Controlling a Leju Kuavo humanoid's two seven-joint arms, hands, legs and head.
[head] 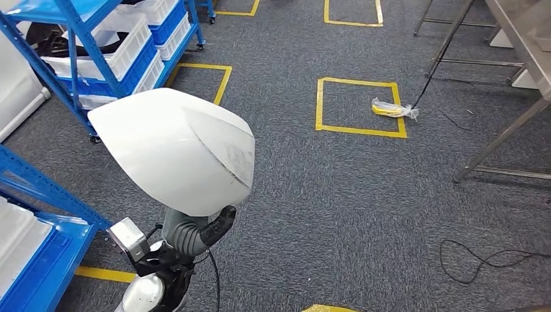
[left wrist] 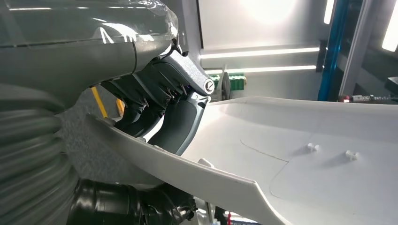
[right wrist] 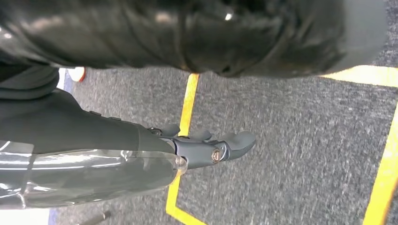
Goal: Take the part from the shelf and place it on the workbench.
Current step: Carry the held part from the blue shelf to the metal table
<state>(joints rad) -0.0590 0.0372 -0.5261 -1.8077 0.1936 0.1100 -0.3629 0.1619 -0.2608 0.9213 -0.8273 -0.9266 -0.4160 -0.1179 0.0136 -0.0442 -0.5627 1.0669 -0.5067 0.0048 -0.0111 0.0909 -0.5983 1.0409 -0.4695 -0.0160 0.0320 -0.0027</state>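
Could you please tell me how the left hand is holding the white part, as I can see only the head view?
Observer: In the left wrist view, the left hand has its fingers hooked over the white part's edge, onto its inner face.
Operator: Thanks. What is on that inner face?
Observer: Two small white pegs stand up from it.
Operator: And the right hand?
Observer: The right hand hangs above the carpet beside a yellow floor line, holding nothing.
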